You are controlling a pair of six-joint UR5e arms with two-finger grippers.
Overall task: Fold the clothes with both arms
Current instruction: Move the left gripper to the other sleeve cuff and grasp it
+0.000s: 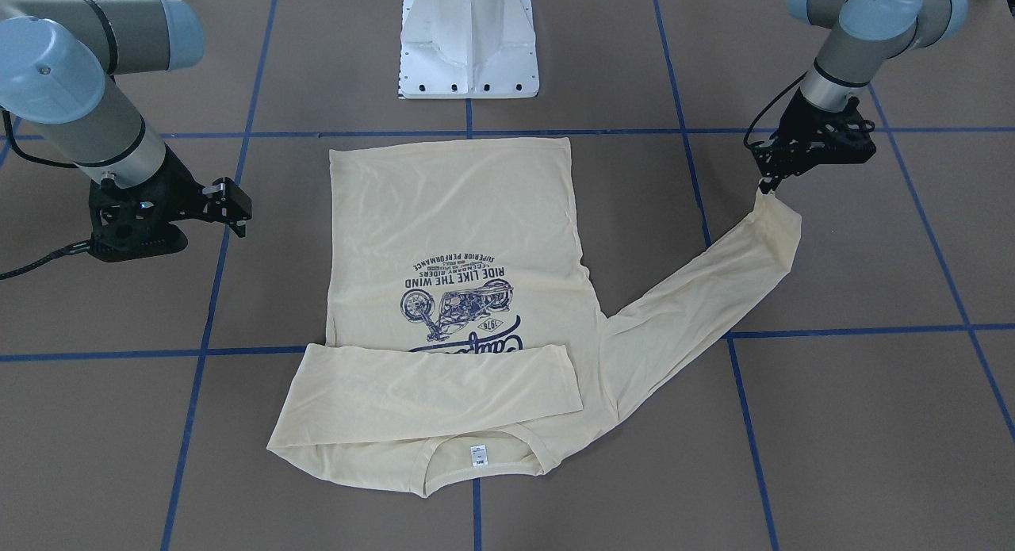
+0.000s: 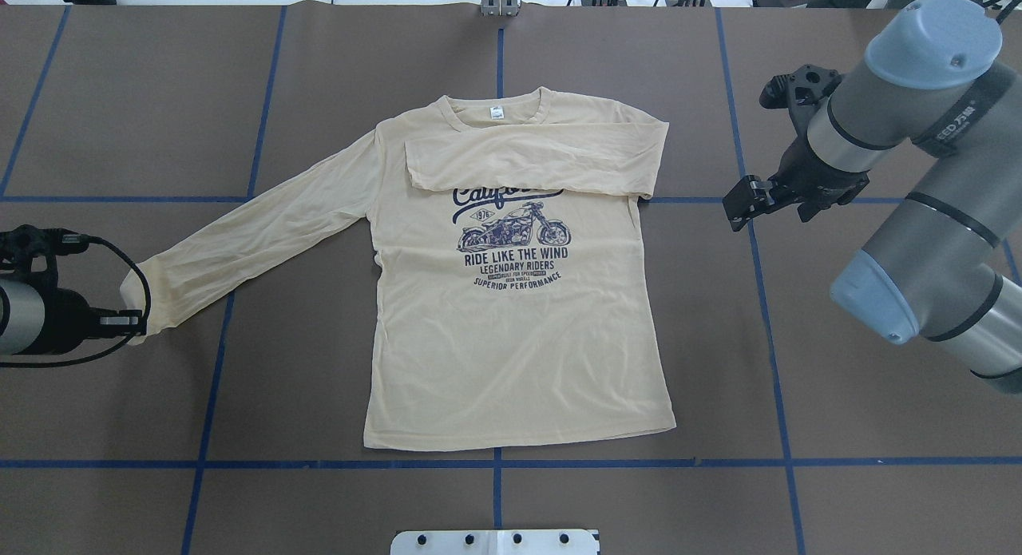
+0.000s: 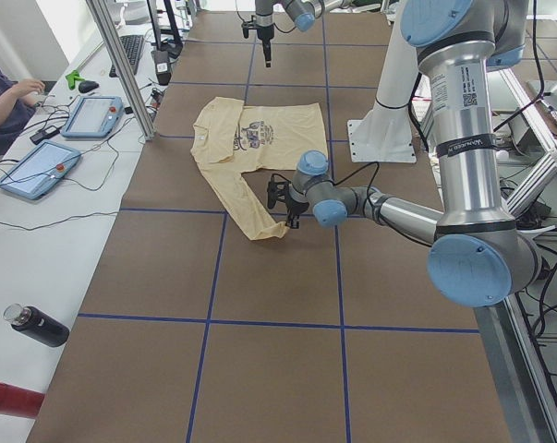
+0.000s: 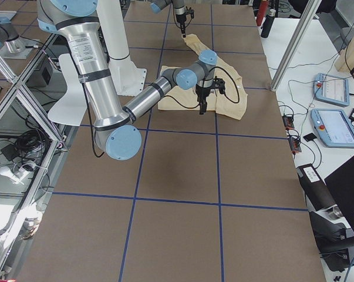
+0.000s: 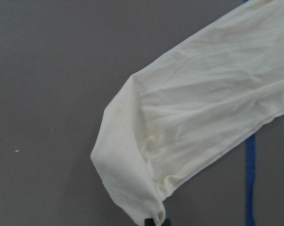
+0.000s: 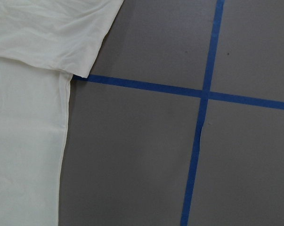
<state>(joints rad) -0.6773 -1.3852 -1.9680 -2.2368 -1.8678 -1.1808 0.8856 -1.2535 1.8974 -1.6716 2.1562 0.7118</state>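
Observation:
The cream-yellow T-shirt lies flat on the brown table with its navy print up, neck label at the far side. One sleeve is folded across the chest. The other sleeve stretches out sideways, and my left gripper is shut on its cuff, lifting it slightly; the left wrist view shows the cuff pinched at the bottom edge. In the front-facing view that gripper holds the sleeve end. My right gripper hovers open beside the folded sleeve's shoulder, holding nothing.
The white pedestal base stands behind the shirt's hem. Blue tape lines cross the brown table. Off the table's far side, a bench holds tablets and a dark bottle, with a person's hand at its edge.

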